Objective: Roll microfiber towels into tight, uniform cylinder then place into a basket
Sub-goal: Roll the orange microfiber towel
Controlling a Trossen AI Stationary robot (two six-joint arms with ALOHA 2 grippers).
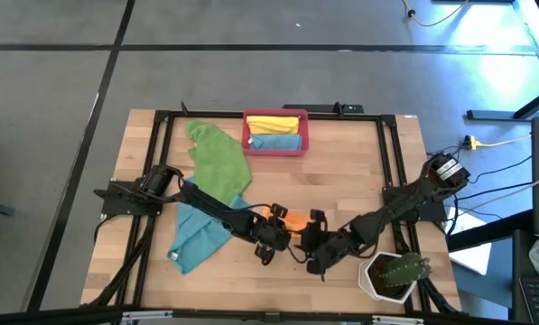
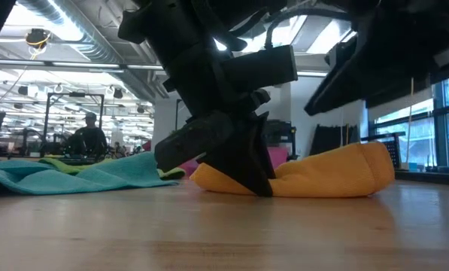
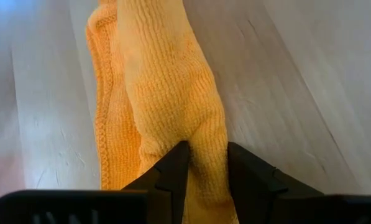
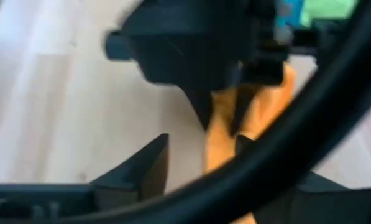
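Observation:
An orange microfiber towel (image 2: pixel 337 177), loosely rolled, lies on the table near its front middle (image 1: pixel 292 218). My left gripper (image 3: pixel 207 149) is shut on its end (image 1: pixel 271 239). My right gripper (image 4: pixel 202 142) hovers open just above and to the right of the roll (image 1: pixel 311 249), touching nothing. The red-pink basket (image 1: pixel 275 149) at the far middle holds a yellow roll (image 1: pixel 276 124) and a blue roll (image 1: pixel 276 141). A green towel (image 1: pixel 218 159) and a teal towel (image 1: pixel 200 236) lie spread under my left arm. My left gripper pinches a thick rolled fold at the orange towel's near end (image 3: pixel 205 134) between its two fingers (image 3: pixel 173 171). The fingers slant down from the table's left and point along the roll. The towel rests on the table and stretches away from the fingertips.
A white pot with a green plant (image 1: pixel 395 275) stands at the front right, close to my right arm. A black frame (image 1: pixel 388 162) runs around the table. Bare wood lies at the right between the basket and the pot.

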